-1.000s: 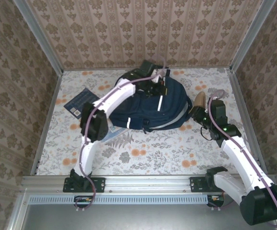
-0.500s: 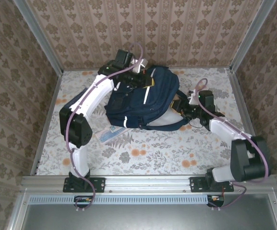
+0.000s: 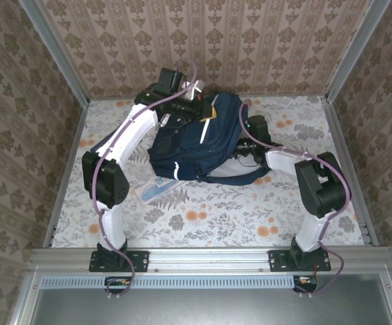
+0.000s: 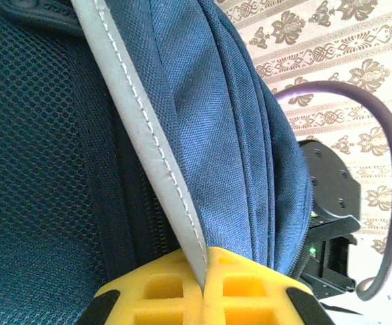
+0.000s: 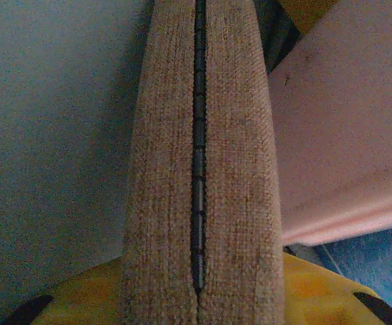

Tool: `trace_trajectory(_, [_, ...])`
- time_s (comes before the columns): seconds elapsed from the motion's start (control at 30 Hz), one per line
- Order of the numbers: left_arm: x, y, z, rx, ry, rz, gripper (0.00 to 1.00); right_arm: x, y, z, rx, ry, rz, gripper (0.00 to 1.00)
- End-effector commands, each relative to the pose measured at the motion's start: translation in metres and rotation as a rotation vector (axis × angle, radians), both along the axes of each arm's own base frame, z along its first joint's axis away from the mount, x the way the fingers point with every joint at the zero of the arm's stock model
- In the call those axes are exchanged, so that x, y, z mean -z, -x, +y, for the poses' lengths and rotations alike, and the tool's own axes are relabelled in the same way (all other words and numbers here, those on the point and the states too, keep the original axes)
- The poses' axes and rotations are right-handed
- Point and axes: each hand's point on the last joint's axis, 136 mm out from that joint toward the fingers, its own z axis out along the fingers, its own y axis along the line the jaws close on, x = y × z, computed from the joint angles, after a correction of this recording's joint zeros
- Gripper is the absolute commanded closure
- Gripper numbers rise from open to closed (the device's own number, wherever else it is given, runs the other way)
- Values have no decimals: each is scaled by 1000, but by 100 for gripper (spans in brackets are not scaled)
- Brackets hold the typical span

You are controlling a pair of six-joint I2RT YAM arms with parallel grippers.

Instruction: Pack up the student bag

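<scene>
Over the flowered counter [image 3: 216, 217], the left gripper [image 4: 202, 288] clamps its jaws on the student bag [image 3: 189, 149] by its pale trim [image 4: 155, 162], apparently holding it open for the tan zipped pouch [image 5: 229, 169] pinched in the right gripper [image 5: 199, 301].

Robot lab test cell, dressed up like a home: wallpaper panels [image 3: 209, 47] sat in bare metal posts [image 3: 55, 51], a flowered cloth [image 3: 216, 217] covered the table, and the left arm [image 3: 124, 135] and right arm [image 3: 317, 193] were bolted to a metal rail [image 3: 202, 259] in front.
</scene>
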Motion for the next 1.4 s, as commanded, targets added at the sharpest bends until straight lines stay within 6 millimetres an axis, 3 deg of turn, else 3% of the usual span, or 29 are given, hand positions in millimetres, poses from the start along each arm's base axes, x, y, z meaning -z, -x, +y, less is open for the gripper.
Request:
trace_trajectory(0.0, [-61,11,-4,63,148,-126,100,3,4,30,-121,39,-63,75])
trace_trajectory(0.07, [-60,10,-4,61,149,-119,100,12,1,43,-131,87,-70,69])
trace_trajectory(0.17, [-58,9,-4,61,152,-115,100,30,-8,47,-85,229,-90,43])
trace_trajectory(0.27, [-57,5,0,48,152,-106,100,33,-12,35,-7,346,-126,23])
trace_trajectory(0.47, [-56,-1,12,15,149,-109,100,14,-2,-2,96,421,-196,15])
trace_trajectory(0.63, [-52,-6,16,-3,144,-105,100,18,13,-21,109,479,-191,14])
trace_trajectory(0.93, [-42,-6,17,-23,121,-95,100,22,18,-66,302,567,-163,17])
trace_trajectory(1.2, [-44,-5,17,-33,122,-105,100,34,45,-57,270,445,-82,64])
trace_trajectory(1.37, [-40,-6,12,-29,119,-97,100,53,48,-43,234,427,-32,74])
